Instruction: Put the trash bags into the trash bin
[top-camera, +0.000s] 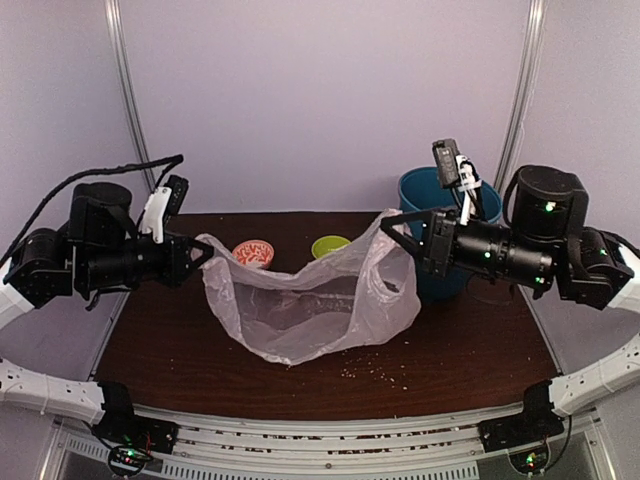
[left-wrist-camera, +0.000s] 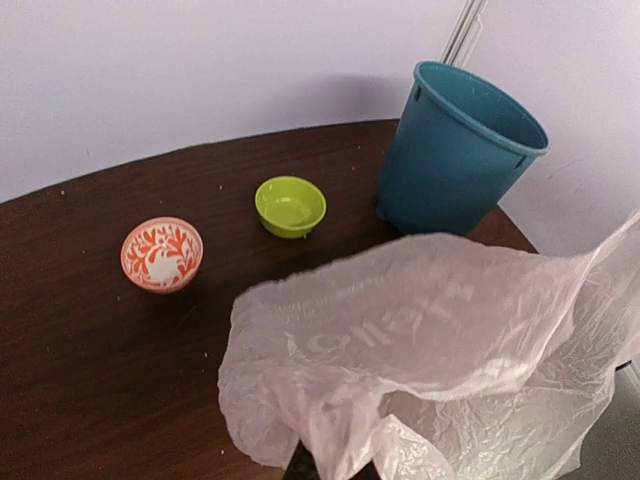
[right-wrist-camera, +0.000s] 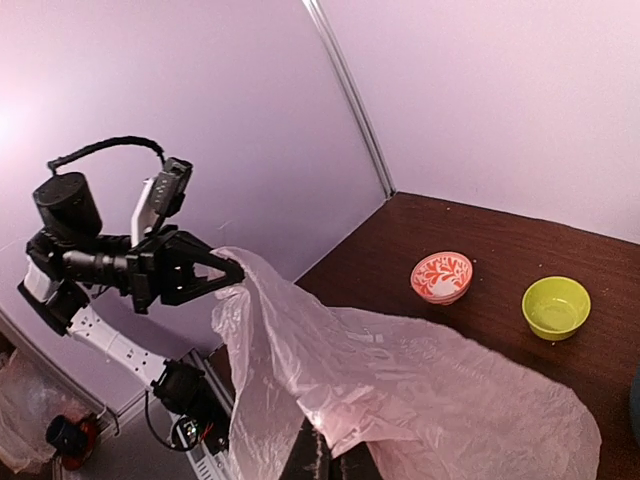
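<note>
Pale-pink trash bag (top-camera: 300, 310) held spread over the tabletop (top-camera: 160, 350), one edge pinched in the closed left gripper (top-camera: 206, 253) at 9 o'clock, the other in the closed right gripper (top-camera: 386, 226) at 3 o'clock, teal trash bin (top-camera: 420, 195) stood at 2 o'clock.

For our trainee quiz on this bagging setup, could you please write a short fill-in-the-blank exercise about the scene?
1. The left gripper and right gripper both pinch the pale-pink ____.
2. In the top view, the teal bin stands at the table's far ____ corner.
3. There, the orange-patterned bowl sits ____ of the lime-green bowl.
Missing: bag; right; left.
</note>
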